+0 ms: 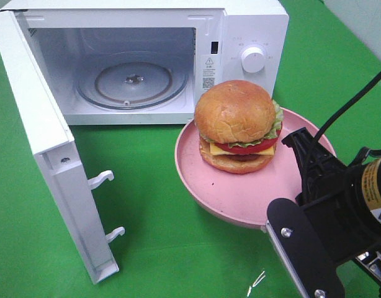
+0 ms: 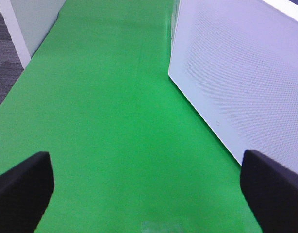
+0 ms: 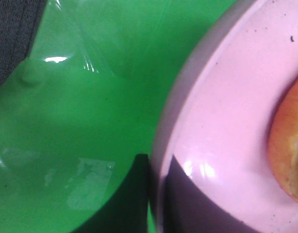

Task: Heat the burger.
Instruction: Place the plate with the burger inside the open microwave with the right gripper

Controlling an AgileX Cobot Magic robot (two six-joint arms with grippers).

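The burger [image 1: 236, 124], with a glossy brown bun, lettuce, tomato and cheese, sits on a round pink plate [image 1: 240, 202] in front of the open microwave [image 1: 252, 28]. My right gripper [image 1: 300, 141] is at the plate's right rim. In the right wrist view its dark jaws [image 3: 156, 167] straddle the plate's rim [image 3: 222, 97], shut on it, and the bun's edge [image 3: 289, 150] shows at one side. My left gripper [image 2: 148, 179] is open over bare green cloth with nothing between its fingers. It does not show in the high view.
The microwave's door [image 1: 41, 136] swings out wide to the left, latch hooks facing the plate. Its glass turntable [image 1: 133, 81] is bare. A white perforated microwave wall [image 2: 241, 73] stands close to the left gripper. Green cloth [image 1: 178, 248] covers the table.
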